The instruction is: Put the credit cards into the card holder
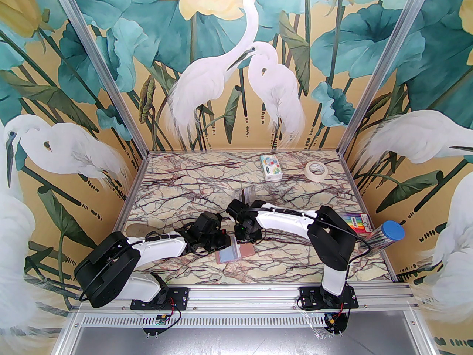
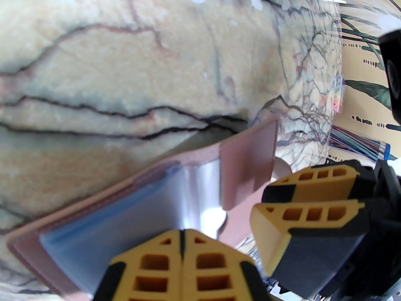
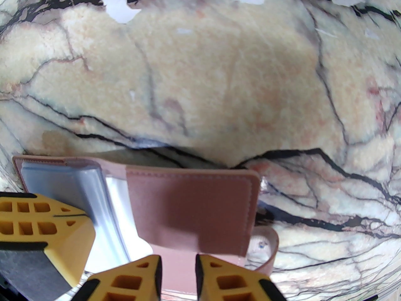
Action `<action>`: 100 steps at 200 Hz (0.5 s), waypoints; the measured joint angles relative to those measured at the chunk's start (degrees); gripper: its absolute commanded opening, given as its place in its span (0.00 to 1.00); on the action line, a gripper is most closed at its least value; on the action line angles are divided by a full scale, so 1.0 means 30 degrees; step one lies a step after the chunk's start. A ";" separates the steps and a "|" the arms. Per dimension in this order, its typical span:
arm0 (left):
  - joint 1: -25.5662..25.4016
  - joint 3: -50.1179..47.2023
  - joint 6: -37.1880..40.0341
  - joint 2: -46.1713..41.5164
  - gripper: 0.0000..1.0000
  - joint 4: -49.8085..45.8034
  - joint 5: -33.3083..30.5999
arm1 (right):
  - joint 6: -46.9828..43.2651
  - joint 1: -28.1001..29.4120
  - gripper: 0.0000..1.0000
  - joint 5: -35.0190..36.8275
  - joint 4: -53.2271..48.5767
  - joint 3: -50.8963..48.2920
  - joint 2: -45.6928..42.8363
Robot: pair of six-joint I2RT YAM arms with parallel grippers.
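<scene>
Card holder (image 1: 244, 250): lay open on the marble table (image 1: 177, 183) at 6 o'clock, by the near edge, pale blue sleeves facing up.
Left gripper (image 2: 181, 240): jaws pressed together over the sleeves, at the holder's 10 o'clock.
Right gripper (image 3: 178, 262): jaws narrowly parted above the pink cover, at the holder's 12 o'clock; contact could not be told.
Tissue pack (image 1: 271, 167), tape roll (image 1: 316, 170): far edge, 12 to 1 o'clock.
</scene>
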 measured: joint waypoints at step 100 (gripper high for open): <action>0.0000 -0.0007 0.0073 -0.1100 0.05 -0.1137 -0.0284 | 0.0109 -0.0007 0.19 -0.0109 0.1056 -0.1209 0.0109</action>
